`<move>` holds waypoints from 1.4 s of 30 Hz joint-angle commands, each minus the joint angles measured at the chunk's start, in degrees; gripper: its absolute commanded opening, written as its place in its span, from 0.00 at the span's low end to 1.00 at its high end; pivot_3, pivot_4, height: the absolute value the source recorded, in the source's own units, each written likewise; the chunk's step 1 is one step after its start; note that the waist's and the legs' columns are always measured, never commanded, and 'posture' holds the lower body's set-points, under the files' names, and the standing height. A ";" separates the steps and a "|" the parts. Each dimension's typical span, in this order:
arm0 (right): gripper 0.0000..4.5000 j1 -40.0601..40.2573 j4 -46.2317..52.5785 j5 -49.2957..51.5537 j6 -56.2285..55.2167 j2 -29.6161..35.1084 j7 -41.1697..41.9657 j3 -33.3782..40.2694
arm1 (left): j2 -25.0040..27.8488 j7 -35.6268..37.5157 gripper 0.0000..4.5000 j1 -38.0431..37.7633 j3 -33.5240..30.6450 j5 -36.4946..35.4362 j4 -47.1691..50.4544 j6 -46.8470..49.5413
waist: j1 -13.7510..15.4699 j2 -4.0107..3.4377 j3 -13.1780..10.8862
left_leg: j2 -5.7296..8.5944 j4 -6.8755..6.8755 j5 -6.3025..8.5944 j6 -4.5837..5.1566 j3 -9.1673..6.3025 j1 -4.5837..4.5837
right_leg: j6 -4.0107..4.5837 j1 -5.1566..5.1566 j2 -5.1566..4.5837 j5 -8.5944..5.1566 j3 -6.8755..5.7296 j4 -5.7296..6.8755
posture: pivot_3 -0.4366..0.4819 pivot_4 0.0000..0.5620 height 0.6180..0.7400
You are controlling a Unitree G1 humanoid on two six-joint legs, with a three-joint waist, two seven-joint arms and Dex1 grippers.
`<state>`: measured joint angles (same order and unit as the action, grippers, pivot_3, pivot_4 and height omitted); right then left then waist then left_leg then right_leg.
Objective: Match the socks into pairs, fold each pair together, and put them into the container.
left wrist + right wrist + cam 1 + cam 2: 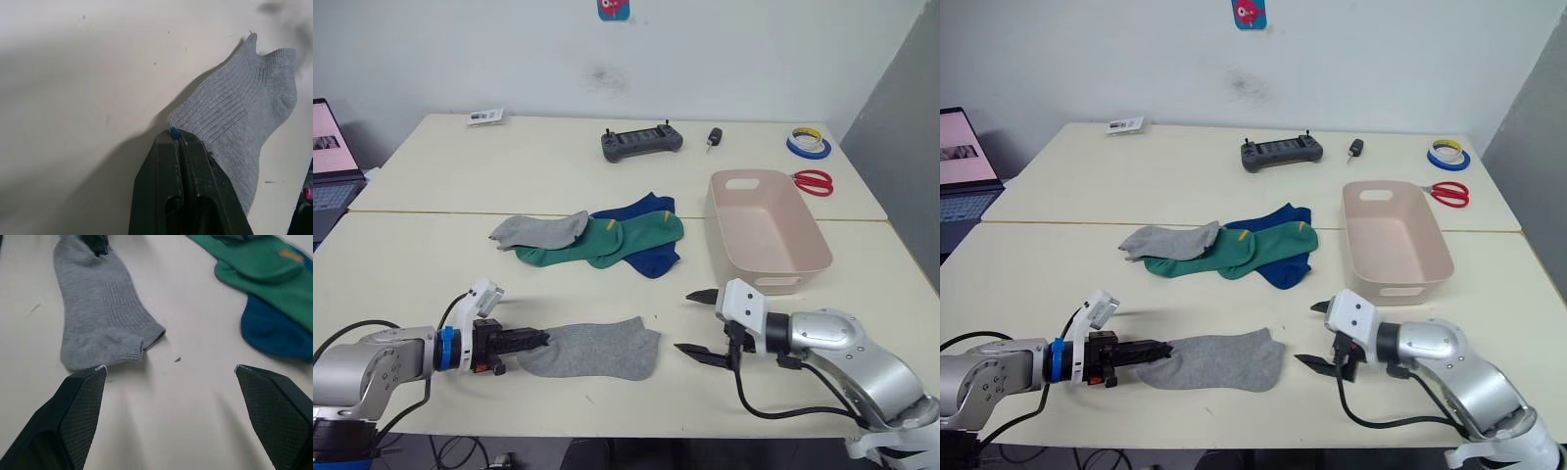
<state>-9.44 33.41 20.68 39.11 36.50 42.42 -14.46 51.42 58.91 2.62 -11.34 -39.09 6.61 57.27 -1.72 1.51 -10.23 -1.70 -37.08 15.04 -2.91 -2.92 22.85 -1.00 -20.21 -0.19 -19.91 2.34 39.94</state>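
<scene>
Grey sock lying between the two grippers, left one holding its toe end.

The table carries the container beyond the right gripper and the sock pile farther out. The near grey sock lies lengthwise from the left gripper, pinched on it, toward the right gripper, spread wide just off its cuff.

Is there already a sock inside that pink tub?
No, the tub shows only its bare bottom, while the near grey sock and the pile of socks lie on the table.
</scene>
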 commanded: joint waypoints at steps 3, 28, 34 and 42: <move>1.00 0.78 1.09 3.30 7.51 -4.45 -3.49 -1.70 | 0.10 0.22 0.00 0.64 0.96 0.18 0.72 -1.04 | 0.00 -0.02 -0.01 | 0.03 0.00 0.00 0.00 0.02 0.00 | 0.00 0.00 -0.02 0.00 0.02 -0.01 | 0.48 0.27 1.00; 0.01 2.30 2.99 2.55 5.16 -1.01 1.29 -4.40 | 2.99 4.42 0.00 -3.59 2.48 1.59 3.62 -6.31 | -0.07 -0.02 -0.01 | 0.02 0.03 0.00 0.00 0.00 -0.02 | 0.00 -0.01 -0.01 0.00 0.00 -0.01 | 0.48 0.27 1.00; 0.01 3.22 4.54 3.68 6.48 0.82 0.76 -2.84 | 1.47 3.71 0.00 -3.45 3.92 4.54 2.72 -11.42 | -0.06 -0.02 -0.01 | 0.02 0.03 0.00 0.00 0.02 -0.03 | 0.00 0.00 -0.01 0.00 0.01 -0.01 | 0.48 0.27 1.00; 0.01 1.25 3.81 4.21 7.10 0.24 -0.71 -1.29 | -1.56 2.44 0.00 -0.16 3.88 4.48 1.45 -13.32 | -0.02 -0.01 -0.01 | 0.04 0.02 0.00 0.01 0.02 -0.01 | 0.00 0.00 -0.01 0.00 0.00 -0.01 | 0.48 0.27 1.00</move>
<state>-7.50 35.83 24.01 46.49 36.93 42.05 -17.69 49.94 61.59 1.44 -6.85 -34.43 7.66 44.53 -1.74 1.50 -10.24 -1.66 -37.06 15.05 -2.91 -2.90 22.84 -1.00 -20.21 -0.20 -19.91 2.35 39.92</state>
